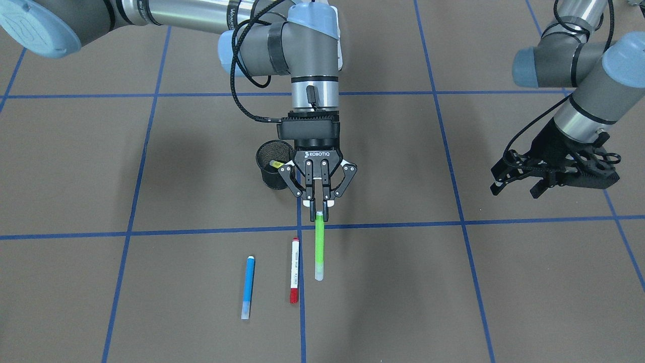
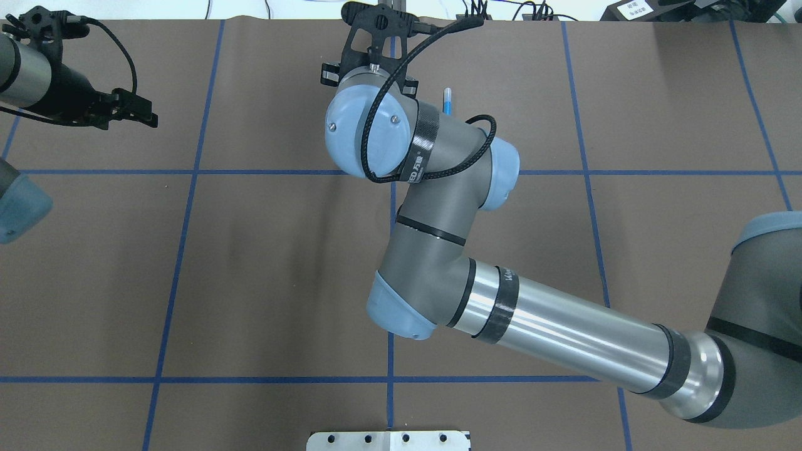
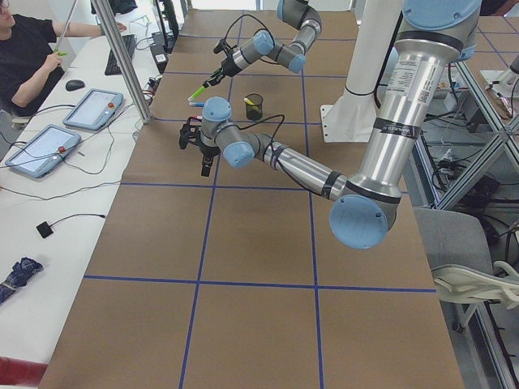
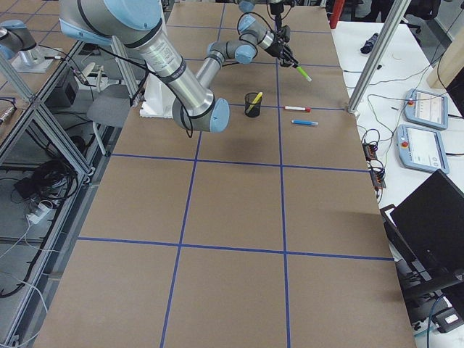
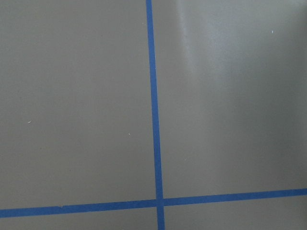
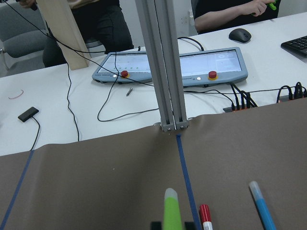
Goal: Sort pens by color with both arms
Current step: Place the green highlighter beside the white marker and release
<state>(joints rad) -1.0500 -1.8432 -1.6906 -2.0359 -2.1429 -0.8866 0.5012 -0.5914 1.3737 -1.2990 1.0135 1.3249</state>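
Brown paper crossed by blue tape lines covers the tabletop (image 1: 453, 302). The green pen (image 1: 319, 249) is pinched at one pale end by the right claw (image 1: 318, 214), whose fingers are closed narrowly on it. The pen slants away from the claw toward the operators' side, and in the right side view it looks clear of the surface. Just beside it the white pen with the red cap (image 1: 295, 270) lies flat near a tape line, and the blue pen (image 1: 247, 287) lies near that one, roughly parallel. The yellow pen (image 1: 275, 164) leans inside the black mesh cup (image 1: 272, 174), which stands just behind the right claw. Well apart, the left claw (image 1: 515, 190) hangs above bare paper, its fingers spread and holding nothing. A person (image 3: 24, 49) sits at the white side desk.
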